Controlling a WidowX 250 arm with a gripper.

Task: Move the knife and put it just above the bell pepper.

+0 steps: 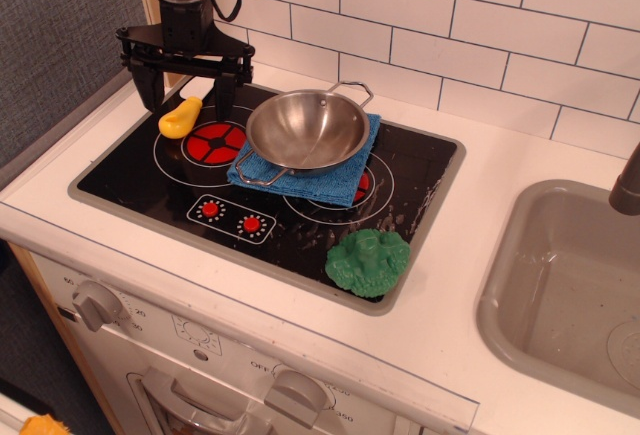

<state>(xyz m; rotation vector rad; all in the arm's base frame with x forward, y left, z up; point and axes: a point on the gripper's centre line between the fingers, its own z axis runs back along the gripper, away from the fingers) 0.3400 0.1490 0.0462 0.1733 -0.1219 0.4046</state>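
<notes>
The knife's yellow handle [180, 116] lies at the back left of the black stovetop; its white blade is hidden behind my gripper. My gripper [186, 87] hangs over the knife with its two black fingers spread wide, one on each side of the handle's far end, holding nothing. The green bell pepper [368, 260] sits at the front right corner of the stovetop, far from the gripper.
A steel pan [308, 129] rests on a blue cloth [325, 181] in the middle of the stovetop [130, 180]. A grey sink [560, 285] lies to the right. A tiled wall stands behind and a wooden post [172, 5] stands at the back left.
</notes>
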